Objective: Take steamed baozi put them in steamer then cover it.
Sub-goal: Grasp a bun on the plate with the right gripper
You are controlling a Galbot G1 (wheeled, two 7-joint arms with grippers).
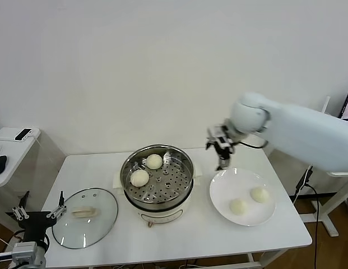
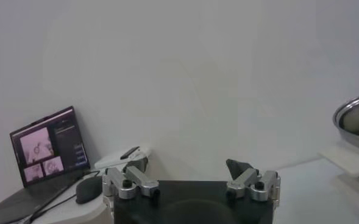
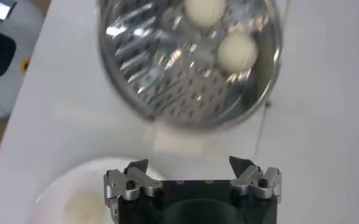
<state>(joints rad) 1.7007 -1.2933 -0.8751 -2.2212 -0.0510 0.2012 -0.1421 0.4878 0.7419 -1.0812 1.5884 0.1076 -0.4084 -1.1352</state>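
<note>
Two baozi sit on the perforated tray inside the steamer at mid-worktop; two more lie on the white plate to its right. The cover lies flat left of the steamer, handle up, its oblong handle running left to right. The right end effector hovers between steamer and plate, fingers apart, empty. The left end effector waits low off the worktop's left corner, also spread. A plain white wall stands behind, with a side desk at far left.

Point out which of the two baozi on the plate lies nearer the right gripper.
The front-left baozi on the white plate; the other baozi lies farther back, farther from the right gripper.
</note>
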